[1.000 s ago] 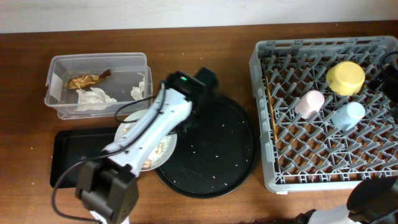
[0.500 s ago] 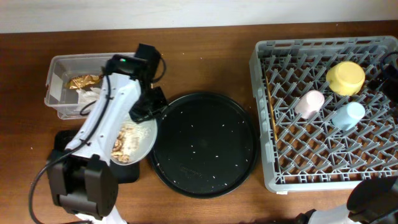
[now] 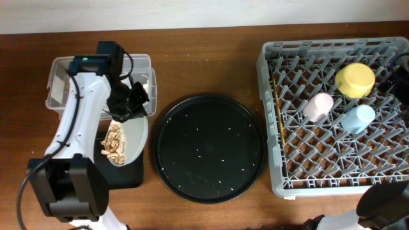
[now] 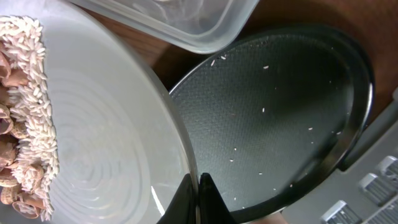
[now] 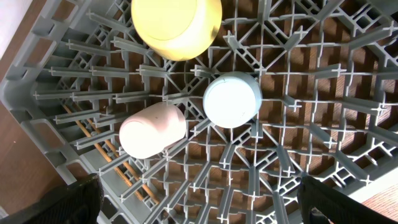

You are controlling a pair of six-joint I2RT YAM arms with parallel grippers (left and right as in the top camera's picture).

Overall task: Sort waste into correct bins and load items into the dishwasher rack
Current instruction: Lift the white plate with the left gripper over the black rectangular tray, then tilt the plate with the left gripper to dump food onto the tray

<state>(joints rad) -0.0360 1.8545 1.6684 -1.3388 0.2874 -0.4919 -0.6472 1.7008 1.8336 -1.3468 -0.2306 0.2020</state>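
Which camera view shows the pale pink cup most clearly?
The right wrist view: the pale pink cup is large and close there, among the pegs of the dishwasher rack, beside the light blue cup. The overhead view shows it small. The left wrist view does not show it.

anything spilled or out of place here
White rice grains are scattered across the round black tray. The left gripper holds the grey plate tilted, food scraps piled at its low edge. The pink cup stands upside down in the rack.
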